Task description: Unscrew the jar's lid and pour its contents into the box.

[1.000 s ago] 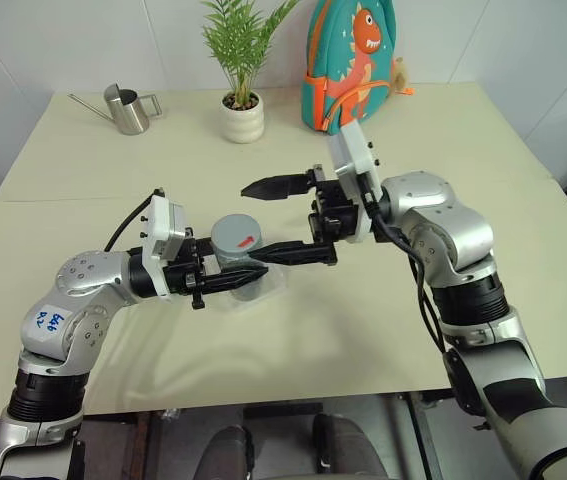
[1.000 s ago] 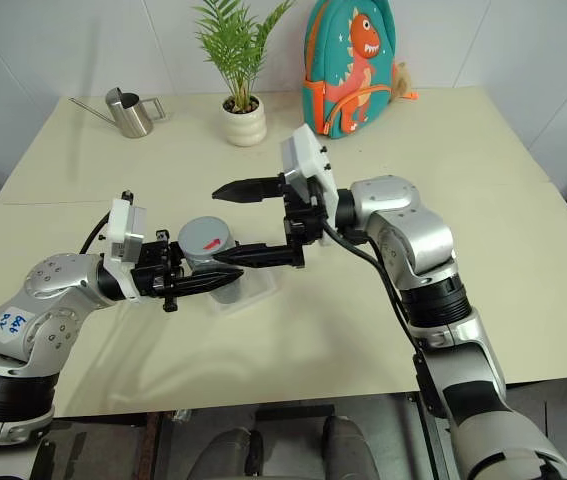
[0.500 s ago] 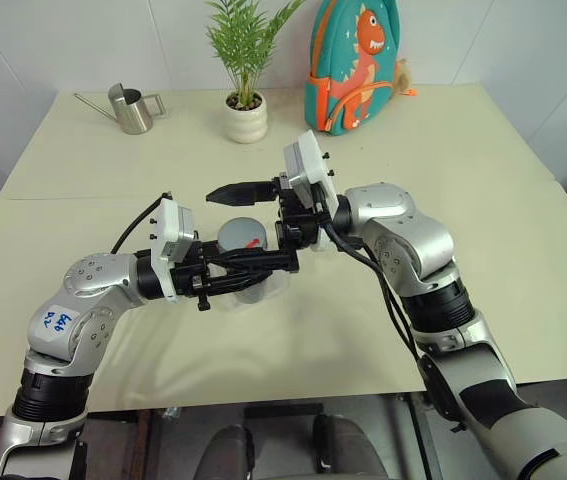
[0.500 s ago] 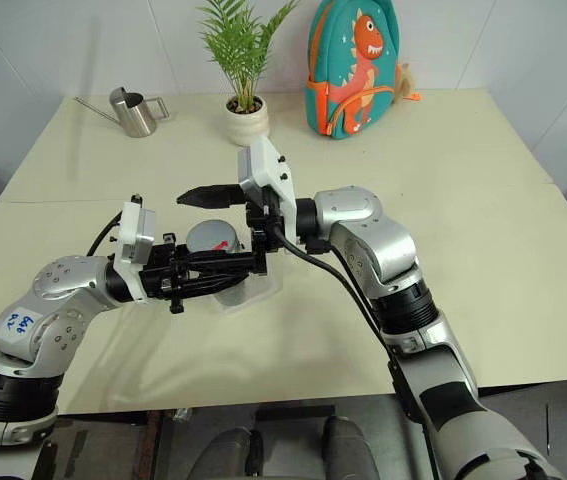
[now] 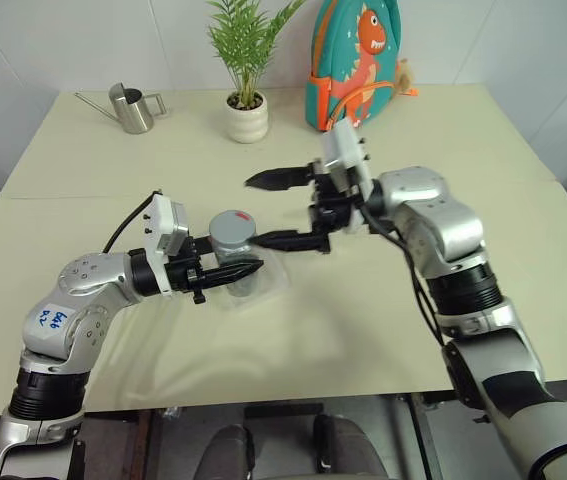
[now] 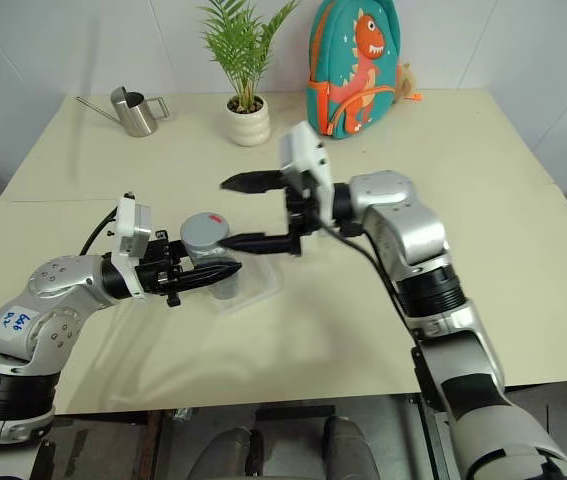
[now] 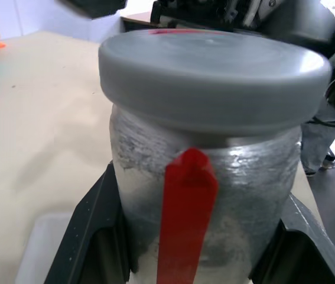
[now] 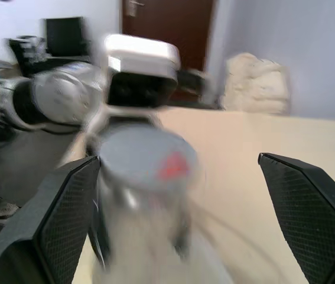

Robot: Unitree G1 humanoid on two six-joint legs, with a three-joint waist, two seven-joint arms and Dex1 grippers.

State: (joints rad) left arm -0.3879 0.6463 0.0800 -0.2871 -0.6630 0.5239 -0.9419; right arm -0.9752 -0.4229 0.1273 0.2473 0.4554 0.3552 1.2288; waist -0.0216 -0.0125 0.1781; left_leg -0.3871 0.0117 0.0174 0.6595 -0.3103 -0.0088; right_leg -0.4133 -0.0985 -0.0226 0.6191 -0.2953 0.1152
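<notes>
The jar (image 5: 243,284) is a clear cylinder with a red strip (image 7: 188,207) down its side. It stands upright over the shallow clear box (image 5: 273,283) on the table. My left gripper (image 5: 250,268) is shut on the jar's body, one finger (image 7: 90,231) on each side. The grey lid (image 5: 232,229) with its red mark sits on the jar. My right gripper (image 5: 269,211) is open wide, pointing at the lid (image 8: 146,157) from the right and apart from it. The contents cannot be made out through the jar's wall.
A steel watering can (image 5: 131,108), a potted plant (image 5: 246,115) and a dinosaur backpack (image 5: 355,65) stand along the far side of the cream table (image 5: 363,330). The table's near edge runs just below my arms.
My right gripper swung in around the lid half a second ago and has drawn back to the right, still open. The left gripper kept still on the jar.
</notes>
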